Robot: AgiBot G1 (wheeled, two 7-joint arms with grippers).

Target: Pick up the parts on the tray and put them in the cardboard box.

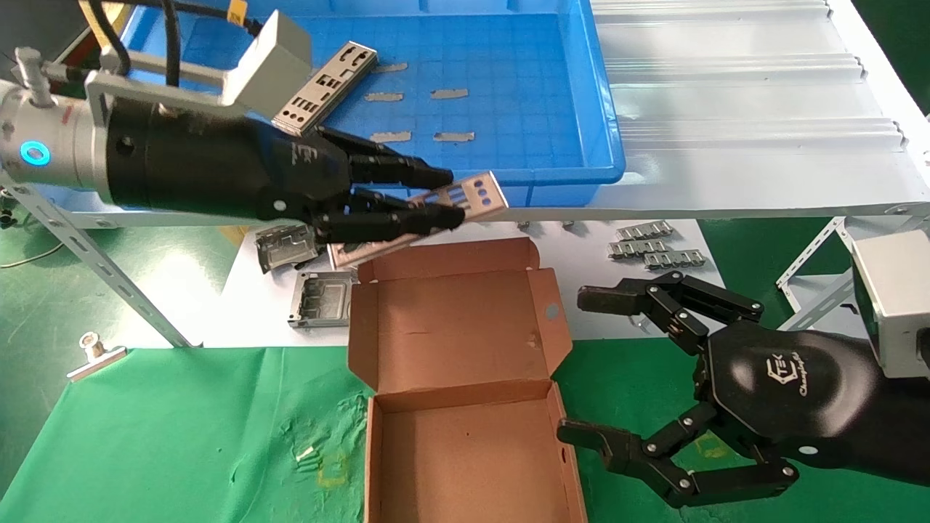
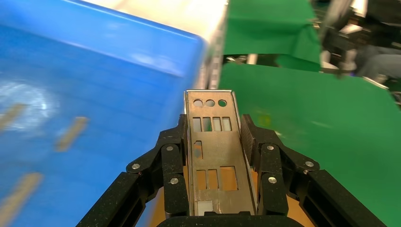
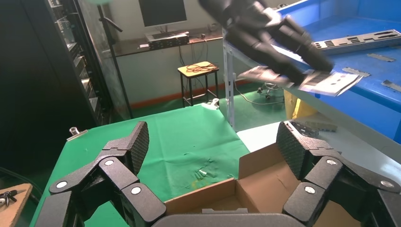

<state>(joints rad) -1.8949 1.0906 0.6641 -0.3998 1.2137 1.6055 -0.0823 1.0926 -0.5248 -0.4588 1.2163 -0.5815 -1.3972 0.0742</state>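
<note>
Blue tray (image 1: 581, 87) sits at the back of your desk with one part (image 1: 327, 87) lying in it. Your cardboard box (image 1: 450, 327) lies open in front. Your right claw (image 1: 625, 370) hangs released beside the box. Your left claw (image 1: 454, 196) is clenched on a second part (image 1: 479, 195), above the tray's front rim.

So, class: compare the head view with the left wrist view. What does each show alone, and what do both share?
Of the two, only the head view shows a second plate lying in the tray and the right gripper, open beside the box. Only the left wrist view shows the held plate's cutouts close up: three round holes above rows of rectangular ones. Both show the left gripper shut on that plate, the blue tray, the cardboard box and the green cloth.
</note>
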